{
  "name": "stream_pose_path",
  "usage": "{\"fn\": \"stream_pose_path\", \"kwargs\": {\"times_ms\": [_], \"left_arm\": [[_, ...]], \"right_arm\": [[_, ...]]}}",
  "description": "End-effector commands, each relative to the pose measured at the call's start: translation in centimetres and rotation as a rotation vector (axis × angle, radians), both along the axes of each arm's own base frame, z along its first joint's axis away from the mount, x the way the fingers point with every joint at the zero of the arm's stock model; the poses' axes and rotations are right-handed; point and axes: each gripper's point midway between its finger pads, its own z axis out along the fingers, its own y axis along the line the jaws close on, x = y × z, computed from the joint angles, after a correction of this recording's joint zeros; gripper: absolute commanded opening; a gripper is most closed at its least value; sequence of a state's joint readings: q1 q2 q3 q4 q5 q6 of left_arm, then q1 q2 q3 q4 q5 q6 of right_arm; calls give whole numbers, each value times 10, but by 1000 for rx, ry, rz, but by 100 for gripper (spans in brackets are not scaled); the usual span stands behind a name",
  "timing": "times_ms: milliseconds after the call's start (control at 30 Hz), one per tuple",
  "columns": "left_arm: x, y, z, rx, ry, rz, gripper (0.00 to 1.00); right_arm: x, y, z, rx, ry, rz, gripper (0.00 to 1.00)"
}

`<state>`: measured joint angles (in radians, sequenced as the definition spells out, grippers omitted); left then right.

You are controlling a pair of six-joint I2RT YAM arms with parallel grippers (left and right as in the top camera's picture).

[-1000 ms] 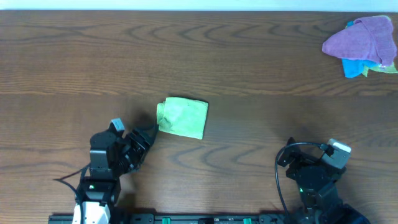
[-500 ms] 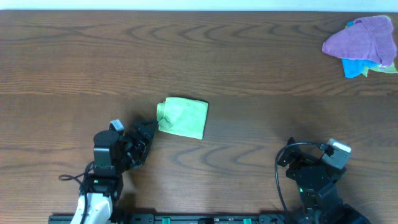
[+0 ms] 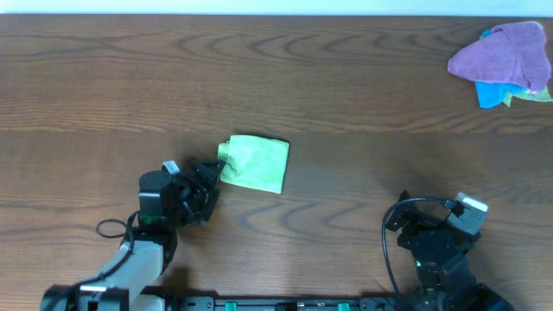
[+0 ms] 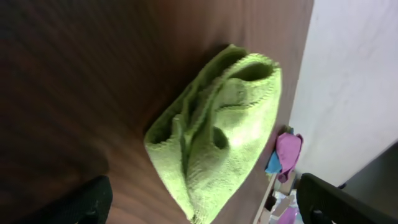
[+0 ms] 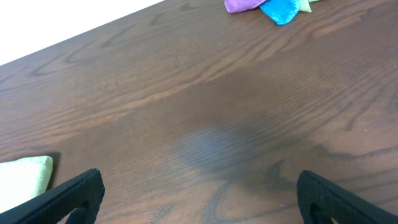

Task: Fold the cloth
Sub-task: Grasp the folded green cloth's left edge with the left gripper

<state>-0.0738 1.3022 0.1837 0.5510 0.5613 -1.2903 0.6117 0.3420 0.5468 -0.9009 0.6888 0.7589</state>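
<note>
Cloth folded into a small layered bundle, flat near centre of table. Left gripper just beside its near edge, jaws spread and empty, apparently clear of a finished fold. Right gripper spread, idle, well apart.

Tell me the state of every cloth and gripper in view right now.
cloth: folded into a small bundle, lying free on the table.
left gripper: open, at the cloth's edge, holding nothing.
right gripper: open, empty, away from the cloths.
purple cloth: crumpled, lying on the blue cloth.
blue cloth: crumpled, partly covered.
</note>
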Motion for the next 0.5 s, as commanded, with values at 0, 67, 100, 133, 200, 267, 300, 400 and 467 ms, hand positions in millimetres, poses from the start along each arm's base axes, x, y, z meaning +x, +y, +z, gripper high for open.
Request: {"fn": "stream_pose_path", "kwargs": {"times_ms": [0, 67, 100, 133, 200, 267, 300, 400, 467], "left_arm": [[0, -4, -3, -30, 21, -11, 97], [0, -5, -5, -32, 29, -16, 97], [0, -5, -7, -32, 36, -16, 98], [0, -5, -9, -31, 42, -16, 98], [0, -5, -11, -30, 51, -15, 98], [0, -5, -12, -30, 57, -15, 98], [1, -5, -12, -30, 58, -15, 98], [4, -5, -13, -29, 63, -15, 99], [8, -5, -14, -29, 68, -15, 100]], "right_arm": [[0, -5, 1, 6, -10, -29, 99], [0, -5, 1, 7, -11, -29, 99], [0, -5, 1, 7, -11, -29, 99], [0, -5, 1, 6, -10, -29, 99], [0, -5, 1, 7, -11, -29, 99], [0, -5, 1, 6, -10, -29, 99], [0, -5, 1, 6, -10, -29, 99], [0, -5, 1, 6, -10, -29, 99], [0, -5, 1, 6, -10, -29, 99]]}}
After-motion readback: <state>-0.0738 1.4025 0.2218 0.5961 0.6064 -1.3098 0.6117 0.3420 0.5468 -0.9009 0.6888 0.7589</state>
